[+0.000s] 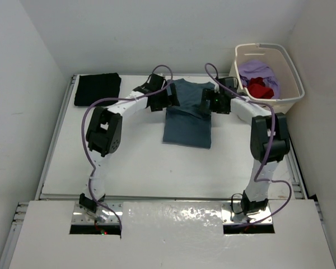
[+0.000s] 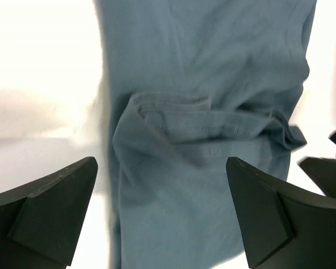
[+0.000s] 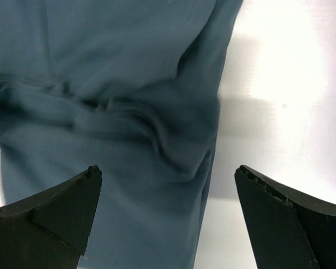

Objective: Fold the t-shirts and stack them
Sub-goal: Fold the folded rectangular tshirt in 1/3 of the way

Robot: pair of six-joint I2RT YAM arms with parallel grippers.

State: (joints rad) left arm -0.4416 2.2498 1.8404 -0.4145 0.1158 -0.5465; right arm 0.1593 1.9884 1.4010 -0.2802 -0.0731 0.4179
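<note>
- My left gripper hangs spread over the teal shirt, mid-table by the far edge.
- My right gripper is spread likewise.
- Black shirt: far left corner.
- Purple shirt and red shirt: in the basket, far right corner.

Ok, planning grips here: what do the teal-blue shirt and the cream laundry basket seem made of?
Teal-blue shirt: soft matte knit cloth, probably cotton; it wrinkles and shows a stitched hem. Cream laundry basket: stiff, smooth plastic by the look, with a moulded rim and thin walls.
</note>
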